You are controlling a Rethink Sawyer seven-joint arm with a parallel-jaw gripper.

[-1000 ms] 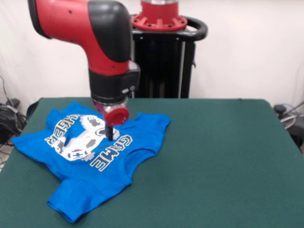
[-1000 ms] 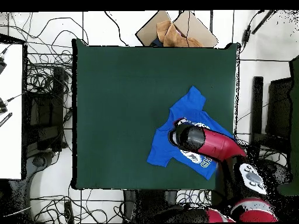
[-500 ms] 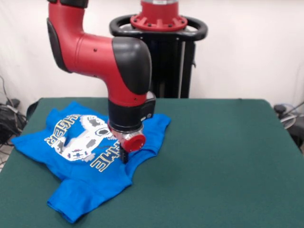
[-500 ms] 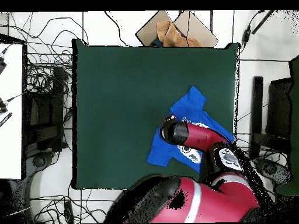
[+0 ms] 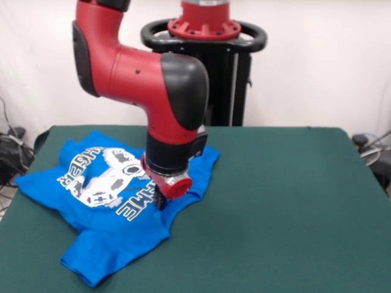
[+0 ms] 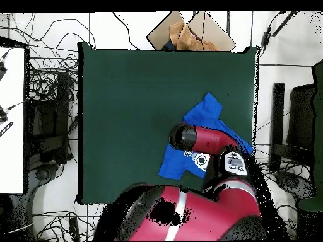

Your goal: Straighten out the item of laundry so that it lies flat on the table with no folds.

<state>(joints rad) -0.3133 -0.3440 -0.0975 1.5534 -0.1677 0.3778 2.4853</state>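
On the shirt's front, just past the "GAME" lettering, the gripper (image 5: 160, 202) points straight down; whether its tips are spread or pressed together cannot be told. The blue T-shirt (image 5: 104, 201) lies rumpled near one corner of the green table (image 5: 287, 207).

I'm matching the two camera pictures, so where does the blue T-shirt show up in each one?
Front view: the blue T-shirt lies at the left, near the back table edge.
Overhead view: it lies at the right, toward the bottom edge.
Shared landmark: the hand stands on the shirt.
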